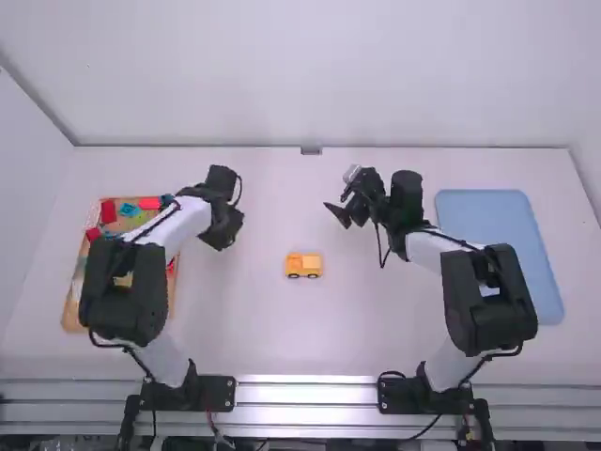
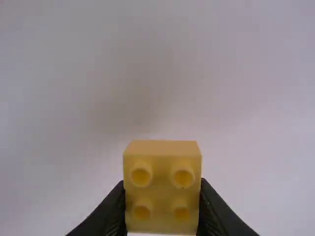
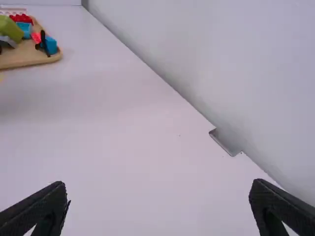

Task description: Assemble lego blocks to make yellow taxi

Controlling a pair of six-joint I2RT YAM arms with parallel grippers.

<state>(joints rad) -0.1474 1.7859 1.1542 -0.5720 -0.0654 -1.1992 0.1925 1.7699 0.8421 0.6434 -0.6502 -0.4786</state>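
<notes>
From my station I find the assembly partly complete: at the far left, a shallow tray (image 1: pixel 73 319) holds loose blocks, red (image 1: pixel 109 212), blue and green among them; just right of it, over the table (image 1: pixel 235 324), the left gripper (image 1: pixel 220 242) has its fingers closed on a yellow block (image 2: pixel 162 196), which is off the taxi; near the middle, the yellow taxi body (image 1: pixel 303 265) sits upright on its wheels, apart from both grippers; farther right and toward the far side, the right gripper (image 3: pixel 158 185) is spread wide with nothing between its fingers. I judge the wheeled base and part of the upper body done, with the held block left to be set and pressed on; whether further pieces are required I cannot establish. As to materials, again from the left: the tray looks like pale wood with rounded corners, its contents moulded plastic in mixed shapes; the held block is a squarish, smooth-faced piece with four round, hollow-centred studs in two rows; the table is matt white and even; the taxi body is compact and boxy, orange-yellow, with two small dark round wheels along its near side; the right gripper's fingers are black and tapered; at the far right end of my survey lies a flat blue tray (image 1: pixel 498 211), rectangular with rounded corners and a plain surface
</notes>
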